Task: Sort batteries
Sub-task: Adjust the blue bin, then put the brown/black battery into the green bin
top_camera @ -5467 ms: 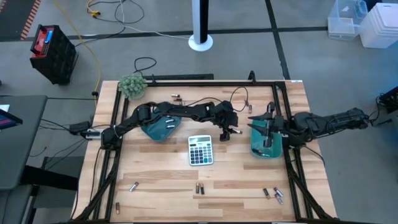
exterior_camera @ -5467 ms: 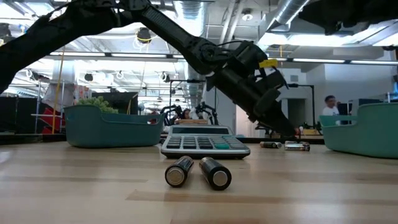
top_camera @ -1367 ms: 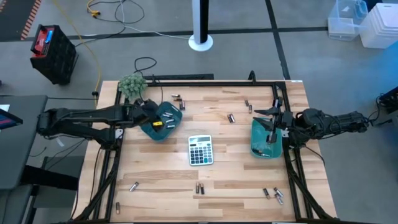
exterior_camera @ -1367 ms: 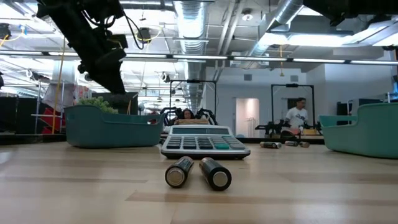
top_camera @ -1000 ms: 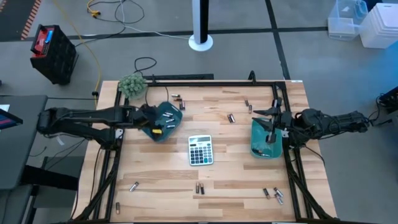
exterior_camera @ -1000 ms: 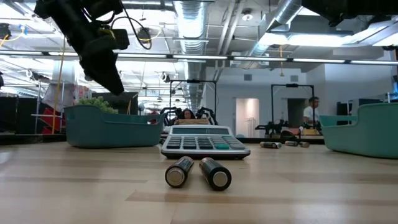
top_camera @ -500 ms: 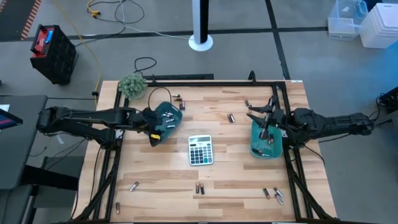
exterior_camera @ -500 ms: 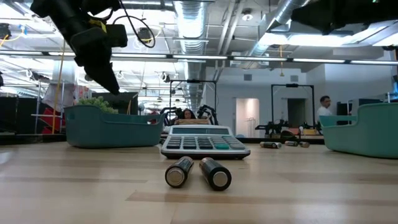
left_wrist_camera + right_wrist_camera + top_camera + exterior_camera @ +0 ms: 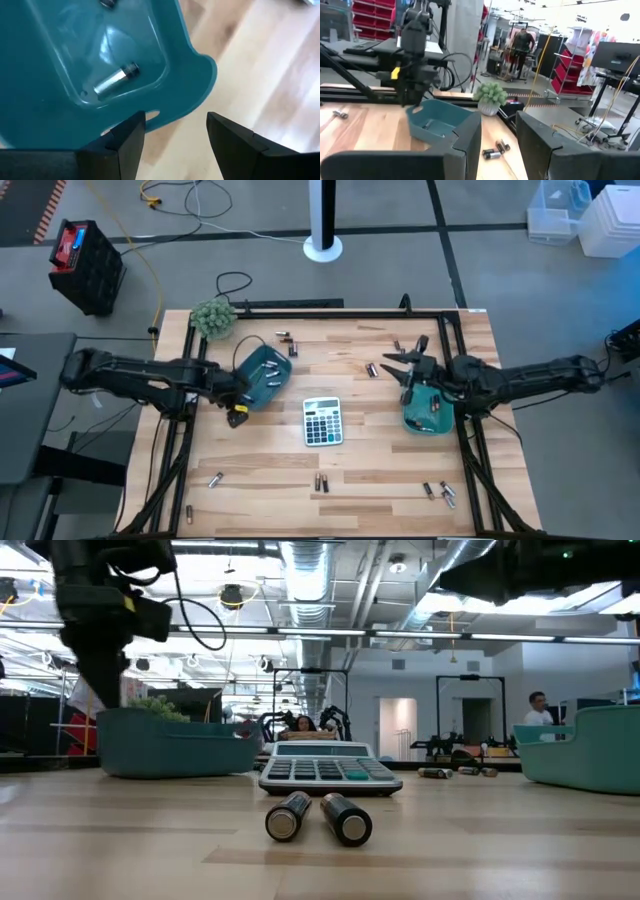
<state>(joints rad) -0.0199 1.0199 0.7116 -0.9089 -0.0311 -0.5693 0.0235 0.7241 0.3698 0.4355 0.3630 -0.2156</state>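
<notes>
Both hands moved: left hand (image 9: 238, 412) off tray (image 9: 262, 370).

we see a robotics lab or workshop: exposed ceiling ducts (image 9: 310, 565) at the top, red parts shelving (image 9: 367, 20) upper left, concrete floor (image 9: 500, 260).

Your wooden table (image 9: 270, 470) stands on grey floor (image 9: 500, 260). At 12 o'clock, a white post (image 9: 322, 215); at 10 o'clock, a black crate (image 9: 85, 265).
</notes>
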